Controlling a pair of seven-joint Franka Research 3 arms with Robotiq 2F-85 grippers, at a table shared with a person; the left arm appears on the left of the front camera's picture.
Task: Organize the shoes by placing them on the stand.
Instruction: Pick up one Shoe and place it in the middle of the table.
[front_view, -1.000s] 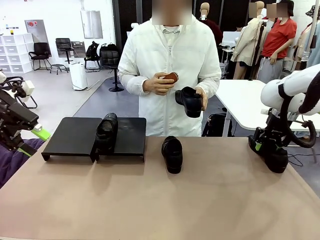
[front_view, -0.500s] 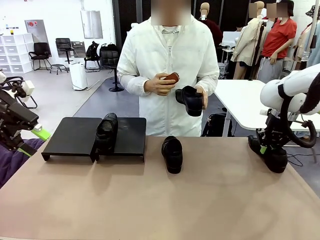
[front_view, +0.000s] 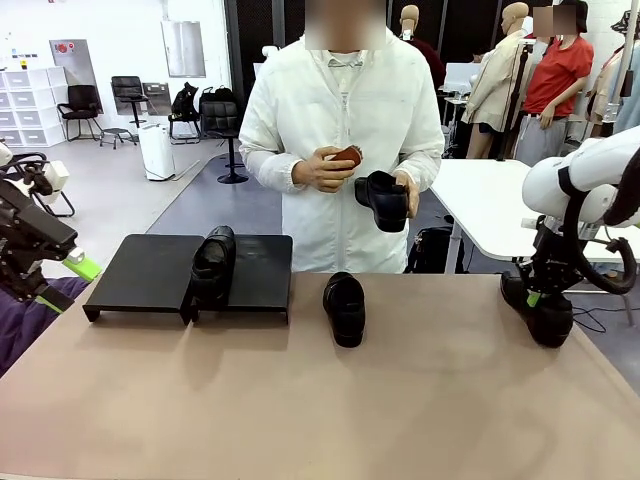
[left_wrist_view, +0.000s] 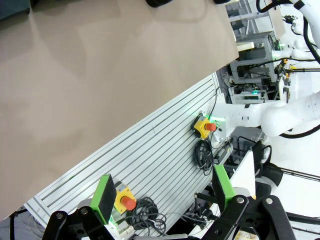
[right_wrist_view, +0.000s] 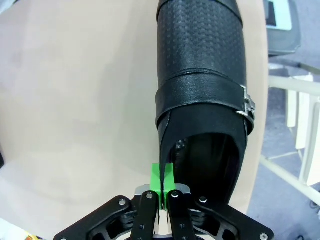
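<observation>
Right claw (right_wrist_view: 162, 181): shut, with its green pads pinched flat on the thin side wall of a black leather slip-on loafer (right_wrist_view: 200, 75), at the rim of the foot opening. In the front view this loafer lies at the right edge of the frame, on the tan matte counter (front_view: 300, 400), close to the counter's right border. Left claw (left_wrist_view: 165, 192): jaws wide apart, holding nothing.

Step in hand, as I judge it: the grasp is made and the lift has not started, since the sole appears to rest on the counter. My next move calls for a straight lift. I then carry the loafer across the frame to the low black flat-topped stand (front_view: 150, 272) at left centre and set it down on a bare section.

The stand carries a second loafer (front_view: 212, 262) near the seam between its two sections. A third loafer (front_view: 345, 308) lies on the counter at frame centre, just right of the stand. A fourth loafer (front_view: 383, 200) is in the person's hand (front_view: 405, 192) at upper centre.

Materials: the held loafer's toe is finely embossed, and a smooth strap with a small metal buckle crosses it. The collar wall is thin and looks pliable. Gripped by one edge, the shoe will probably hang tilted, so I should move slowly.
</observation>
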